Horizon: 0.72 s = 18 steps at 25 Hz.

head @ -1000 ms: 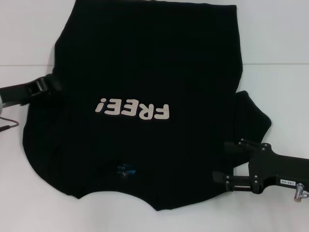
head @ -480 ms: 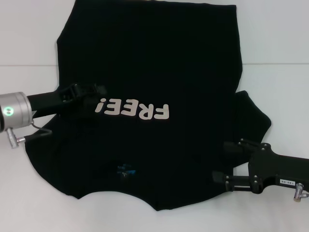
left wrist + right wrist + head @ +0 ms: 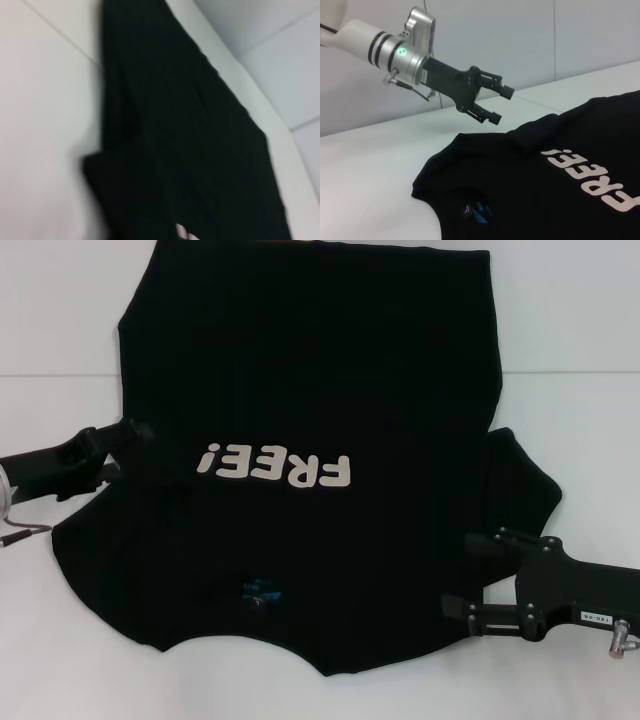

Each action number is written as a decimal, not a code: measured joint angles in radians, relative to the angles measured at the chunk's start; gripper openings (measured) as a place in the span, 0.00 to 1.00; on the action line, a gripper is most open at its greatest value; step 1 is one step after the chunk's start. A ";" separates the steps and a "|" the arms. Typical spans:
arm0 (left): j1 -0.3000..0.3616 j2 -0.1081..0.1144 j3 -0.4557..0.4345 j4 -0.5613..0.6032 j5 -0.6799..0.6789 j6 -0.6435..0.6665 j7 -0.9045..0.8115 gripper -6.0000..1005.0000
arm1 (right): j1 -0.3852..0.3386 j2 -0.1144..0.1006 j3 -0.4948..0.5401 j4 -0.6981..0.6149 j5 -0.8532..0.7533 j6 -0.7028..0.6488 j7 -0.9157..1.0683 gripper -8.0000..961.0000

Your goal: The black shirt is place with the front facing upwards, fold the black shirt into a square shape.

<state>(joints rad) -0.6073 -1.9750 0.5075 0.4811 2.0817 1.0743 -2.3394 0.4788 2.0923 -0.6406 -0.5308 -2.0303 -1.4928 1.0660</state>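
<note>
Black shirt (image 3: 310, 390) lies print-up; left gripper (image 3: 501, 104) hovers open and empty, right gripper (image 3: 465, 575) open beside it.

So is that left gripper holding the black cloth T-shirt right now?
No, the left gripper hangs open in the air above the black cloth T-shirt, with nothing between its fingers.

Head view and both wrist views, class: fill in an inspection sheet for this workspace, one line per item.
Surface: white table, bare around the cloth.
Job's things: black shirt spread print side up, left sleeve folded in; blue neck label at the near edge.
Clutter: nothing seen.
Grippers: left gripper open, raised above the shirt's left sleeve, holding nothing; right gripper at the shirt's right sleeve.
Cables: thin cable at the left wrist.
Surroundings: pale wall behind the table.
</note>
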 joint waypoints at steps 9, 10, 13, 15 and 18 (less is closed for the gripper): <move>-0.029 -0.039 0.000 -0.065 -0.006 -0.201 0.006 0.93 | 0.002 0.000 0.000 0.000 -0.004 0.005 0.004 0.96; -0.032 -0.043 -0.001 -0.064 -0.007 -0.208 0.007 0.94 | 0.001 0.000 0.000 0.000 -0.004 0.005 0.004 0.96; -0.045 -0.048 0.000 -0.067 -0.008 -0.221 0.008 0.95 | 0.000 0.000 0.001 0.000 -0.004 0.005 0.004 0.96; -0.051 -0.052 0.003 -0.069 -0.008 -0.227 0.008 0.96 | -0.001 0.000 0.001 0.000 -0.004 0.005 0.005 0.96; -0.053 -0.057 0.003 -0.069 -0.008 -0.235 0.008 0.96 | -0.002 0.000 0.002 0.000 -0.004 0.005 0.006 0.96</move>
<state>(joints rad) -0.6602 -2.0320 0.5109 0.4117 2.0739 0.8391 -2.3316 0.4766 2.0922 -0.6385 -0.5308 -2.0341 -1.4878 1.0718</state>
